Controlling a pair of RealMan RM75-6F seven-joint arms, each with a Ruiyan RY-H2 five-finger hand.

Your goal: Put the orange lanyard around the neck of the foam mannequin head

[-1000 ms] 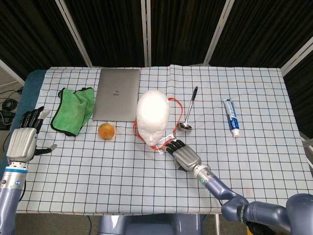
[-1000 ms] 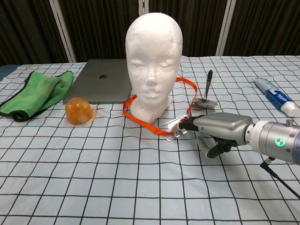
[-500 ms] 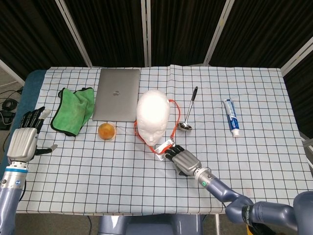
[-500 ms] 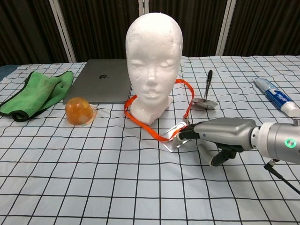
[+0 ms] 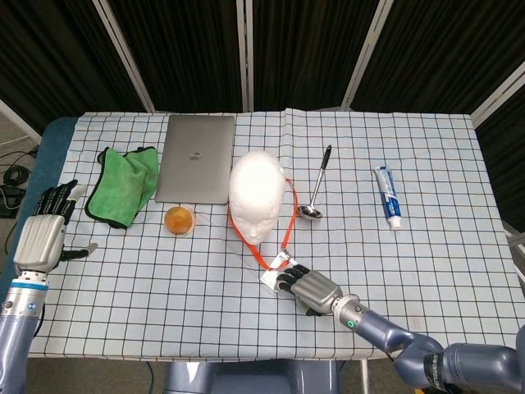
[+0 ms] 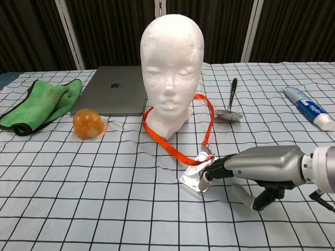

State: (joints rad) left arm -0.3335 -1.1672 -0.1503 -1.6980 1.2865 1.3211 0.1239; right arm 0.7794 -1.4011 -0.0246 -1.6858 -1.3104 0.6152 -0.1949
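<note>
The right hand [image 6: 246, 170] presses its fingertips on the badge [image 6: 194, 178] of the orange lanyard [image 6: 172, 149] (looped around the foam mannequin head [image 6: 171, 63]); the left hand [image 5: 41, 234] hangs with fingers apart.

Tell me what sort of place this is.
Probably a staged robot test setup, not a home: a table under a grid-patterned cloth, black curtain panels behind it, and unrelated props like a foam mannequin head and a laptop.

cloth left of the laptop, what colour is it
Green with a dark edge; the cloth shows best in the head view.
</note>
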